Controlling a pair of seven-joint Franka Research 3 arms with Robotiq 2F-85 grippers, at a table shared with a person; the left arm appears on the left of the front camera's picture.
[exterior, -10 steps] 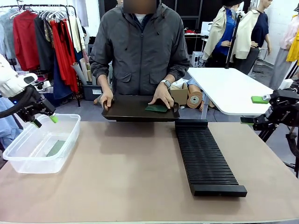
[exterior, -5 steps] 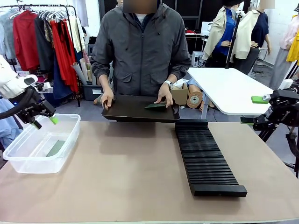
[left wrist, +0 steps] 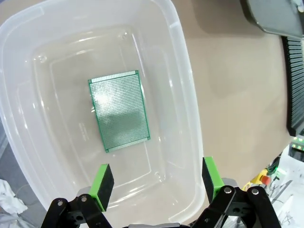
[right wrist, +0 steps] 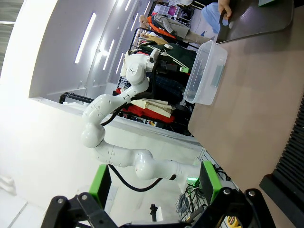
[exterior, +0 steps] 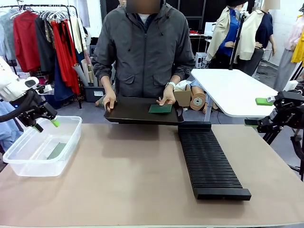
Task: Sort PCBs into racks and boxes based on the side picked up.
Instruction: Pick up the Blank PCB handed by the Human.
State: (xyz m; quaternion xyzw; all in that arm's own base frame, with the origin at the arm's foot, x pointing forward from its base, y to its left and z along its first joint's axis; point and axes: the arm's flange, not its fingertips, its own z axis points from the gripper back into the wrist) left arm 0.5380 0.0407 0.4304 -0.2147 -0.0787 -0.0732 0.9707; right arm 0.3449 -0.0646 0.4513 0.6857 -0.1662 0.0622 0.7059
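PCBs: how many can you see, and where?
2: one PCB flat in the tub, a second PCB on the tray, at the person's hand.

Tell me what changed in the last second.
The person's hand tilted the PCB up off the black tray and laid it flat again. The left gripper over the box, the right gripper, the other PCB in the box and the rack stayed put.

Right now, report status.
Left end effector open above box. Right end effector open, beside table. One PCB in box, second PCB on tray, person's hand at it.
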